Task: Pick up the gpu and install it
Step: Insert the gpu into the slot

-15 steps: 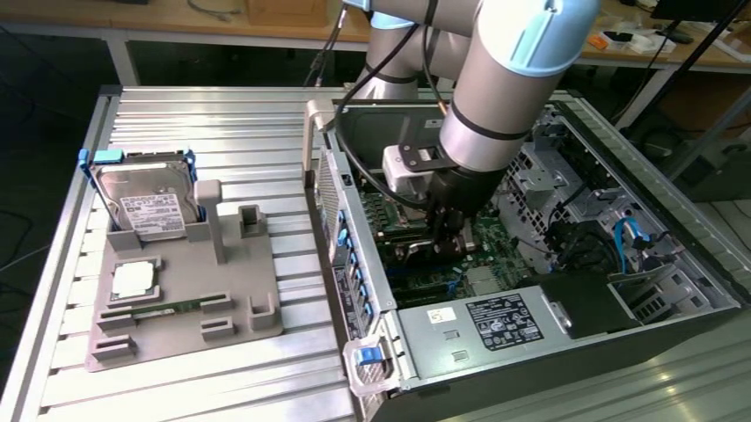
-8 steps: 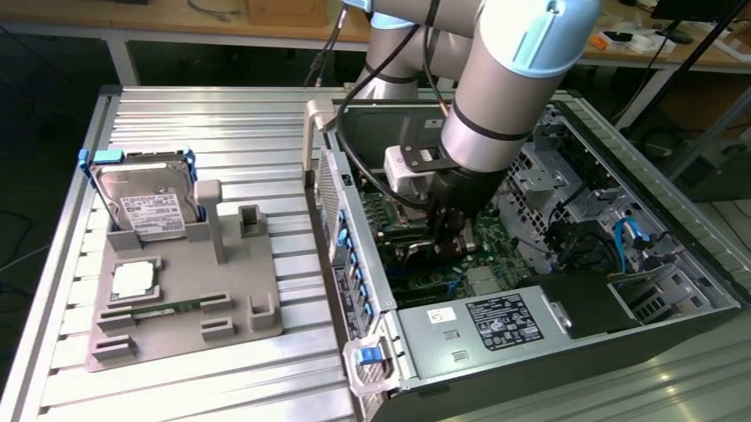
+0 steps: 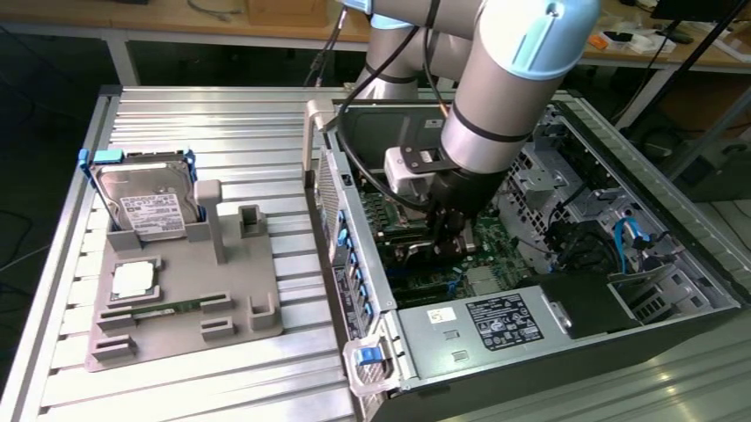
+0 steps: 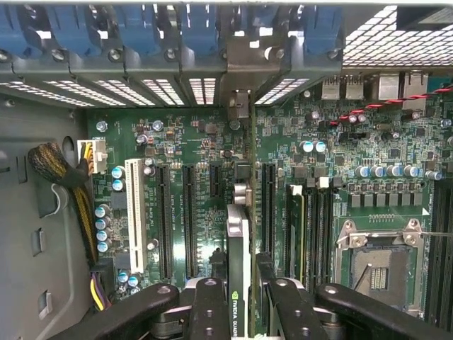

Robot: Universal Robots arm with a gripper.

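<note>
I see the gpu edge-on in the wrist view, a thin card with a green-lettered label on its top edge. It stands upright over the green motherboard, in line with the long black slots. Its metal bracket reaches to the case's rear slot openings. My gripper is shut on the card, one black finger on each side. Whether the card sits in a slot I cannot tell. In the exterior view my gripper is low inside the open computer case, and the arm hides the card.
Blue slot latches line the case's rear wall. A braided cable bundle and the bare CPU socket flank the slots. On the exterior view's left, a grey fixture holds a hard drive. The power supply sits at the case's near end.
</note>
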